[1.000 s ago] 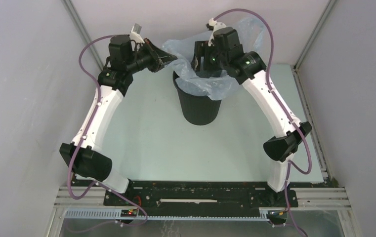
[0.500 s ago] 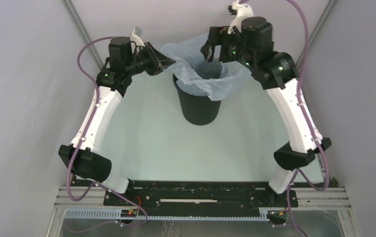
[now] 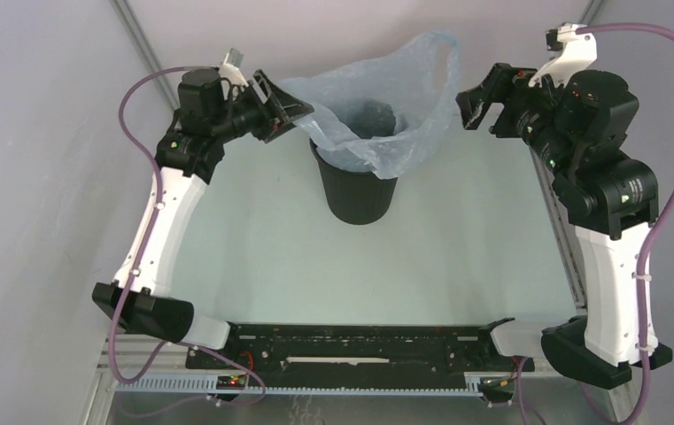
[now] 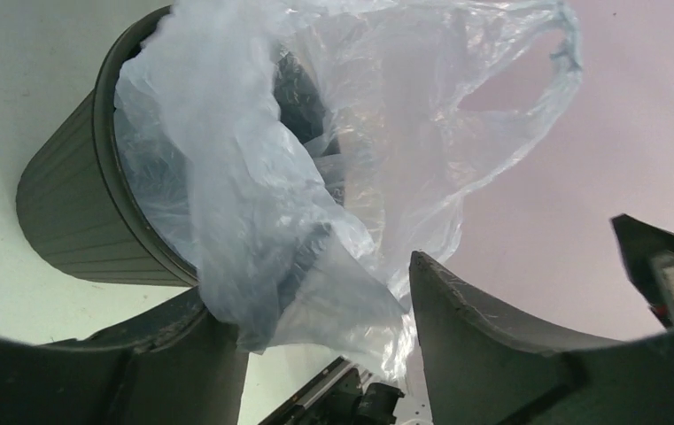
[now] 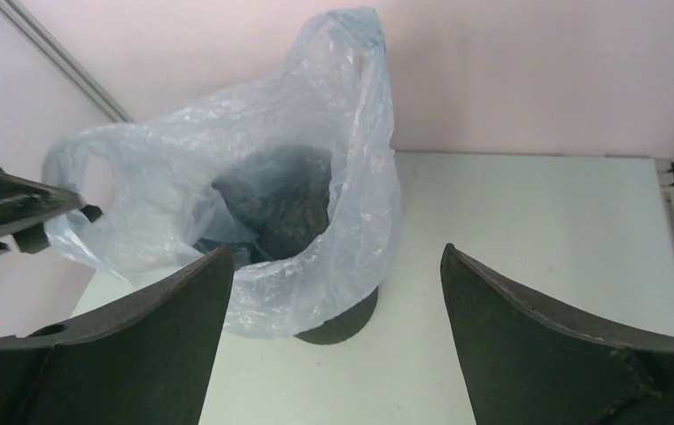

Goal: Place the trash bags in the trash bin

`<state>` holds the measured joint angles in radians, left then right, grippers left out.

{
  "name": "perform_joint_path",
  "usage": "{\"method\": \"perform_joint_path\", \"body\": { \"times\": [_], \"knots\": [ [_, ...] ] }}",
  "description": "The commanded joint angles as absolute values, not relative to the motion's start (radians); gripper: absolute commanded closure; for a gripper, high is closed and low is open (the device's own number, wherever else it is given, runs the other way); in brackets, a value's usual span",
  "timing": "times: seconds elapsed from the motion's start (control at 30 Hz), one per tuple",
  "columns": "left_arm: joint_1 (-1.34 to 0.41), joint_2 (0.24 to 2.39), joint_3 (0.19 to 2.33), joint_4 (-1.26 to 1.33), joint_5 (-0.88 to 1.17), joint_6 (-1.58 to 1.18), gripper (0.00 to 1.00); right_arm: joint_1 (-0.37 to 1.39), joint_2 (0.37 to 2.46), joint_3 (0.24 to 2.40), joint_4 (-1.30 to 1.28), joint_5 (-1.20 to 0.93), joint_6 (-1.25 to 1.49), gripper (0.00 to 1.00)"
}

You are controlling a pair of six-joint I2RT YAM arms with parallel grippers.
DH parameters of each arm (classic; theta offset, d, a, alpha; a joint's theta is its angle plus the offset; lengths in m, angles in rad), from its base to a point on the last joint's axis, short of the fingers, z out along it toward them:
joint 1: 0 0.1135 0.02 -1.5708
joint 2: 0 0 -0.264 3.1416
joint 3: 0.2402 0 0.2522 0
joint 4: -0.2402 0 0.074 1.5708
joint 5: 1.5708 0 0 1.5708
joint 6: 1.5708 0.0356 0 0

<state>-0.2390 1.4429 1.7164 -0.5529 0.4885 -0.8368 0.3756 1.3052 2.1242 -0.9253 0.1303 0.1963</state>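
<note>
The black trash bin (image 3: 357,197) stands upright at the back middle of the table. The pale blue trash bag (image 3: 404,97) lines its mouth, its film draped over the rim and one handle loop standing up at the back right. My left gripper (image 3: 293,111) is at the bin's left rim with its jaws apart; a corner of the trash bag (image 4: 315,292) hangs loosely between its fingers (image 4: 484,336). My right gripper (image 3: 479,99) is raised to the right of the bin, open and empty. From the right wrist, the bag (image 5: 227,159) and bin (image 5: 342,323) lie beyond my right gripper (image 5: 335,257).
Pale green table (image 3: 271,257) enclosed by grey walls with metal corner posts (image 3: 143,44). A black mounting rail (image 3: 360,341) runs along the near edge. The right arm's tall upright link (image 3: 612,266) stands at the table's right edge.
My left gripper has gone from shut on the bag's edge to open. The right arm has drawn back from over the bin to the right, and the bag's right side now stands taller.
</note>
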Motion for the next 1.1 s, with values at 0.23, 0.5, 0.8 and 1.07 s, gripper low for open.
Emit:
{"method": "perform_joint_path", "body": {
  "times": [0.23,0.5,0.8,1.07],
  "knots": [
    [-0.242,1.367,1.715,-0.617,0.45,-0.808,0.26,0.225,1.422,2.01,-0.813,-0.202,0.254,0.04],
    [-0.254,1.373,1.687,-0.562,0.45,-0.853,0.44,0.199,1.361,1.703,-0.569,-0.3,0.512,0.04],
    [-0.253,1.414,1.73,-0.547,0.461,-0.87,0.76,0.263,1.439,1.594,-0.35,-0.386,0.681,0.13],
    [-0.222,1.421,1.76,-0.557,0.443,-0.856,0.83,0.422,1.516,1.592,-0.226,-0.341,0.891,0.24]
  ]
}}
